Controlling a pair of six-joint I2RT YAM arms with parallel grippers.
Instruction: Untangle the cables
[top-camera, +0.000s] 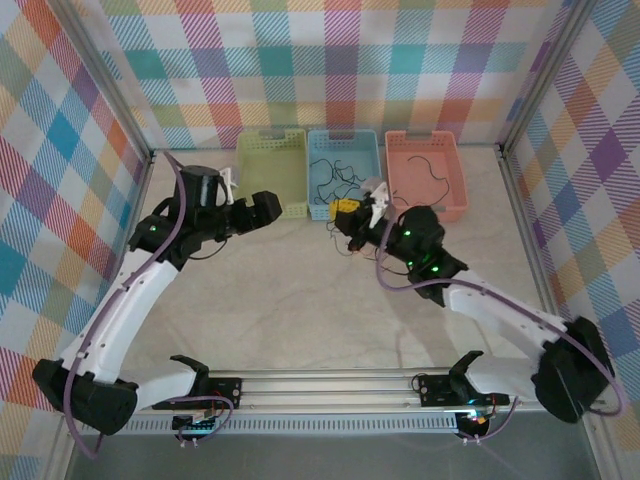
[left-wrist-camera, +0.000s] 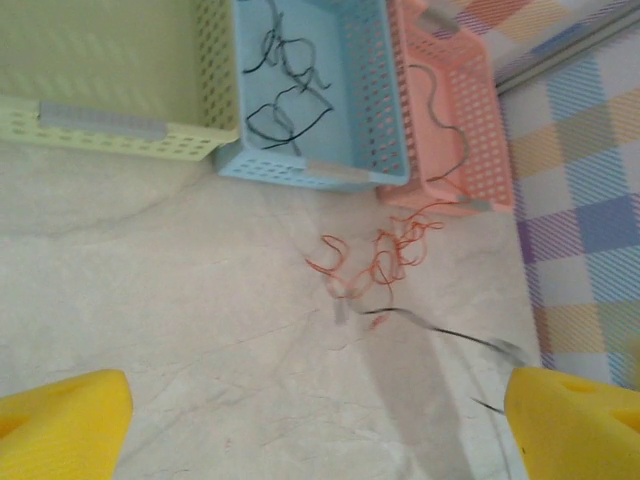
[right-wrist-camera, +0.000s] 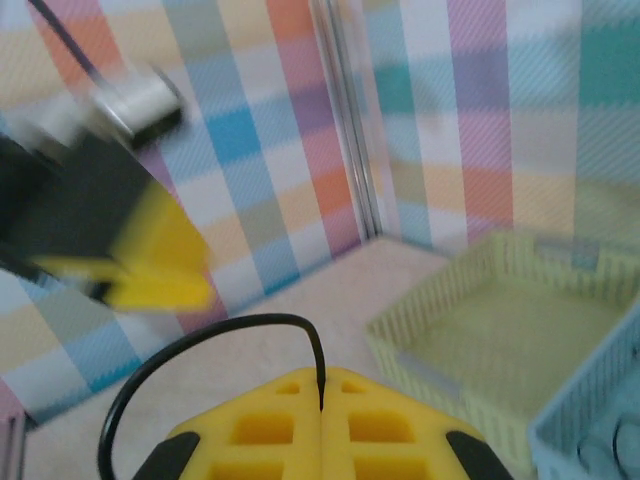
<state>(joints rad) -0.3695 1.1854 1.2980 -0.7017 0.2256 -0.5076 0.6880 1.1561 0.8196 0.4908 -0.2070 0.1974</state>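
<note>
Thin orange cables (left-wrist-camera: 380, 255) lie curled on the table in front of the pink basket, and a black cable (left-wrist-camera: 450, 332) runs off from them to the right. My left gripper (left-wrist-camera: 315, 430) hangs above the table short of them, open wide, with nothing between its yellow fingers (left-wrist-camera: 60, 425). In the top view it is (top-camera: 272, 207) by the green basket. My right gripper (right-wrist-camera: 322, 400) is shut on a black cable (right-wrist-camera: 200, 345) that arches out of the pads to the left. It hovers (top-camera: 347, 210) in front of the blue basket, with thin cables (top-camera: 345, 243) trailing below.
Three baskets stand in a row at the back: green (top-camera: 272, 175), blue (top-camera: 343, 170) with several black wires in it, and pink (top-camera: 425, 170) with one black wire. Checked walls close in the table. The rail (top-camera: 320, 385) runs along the near edge.
</note>
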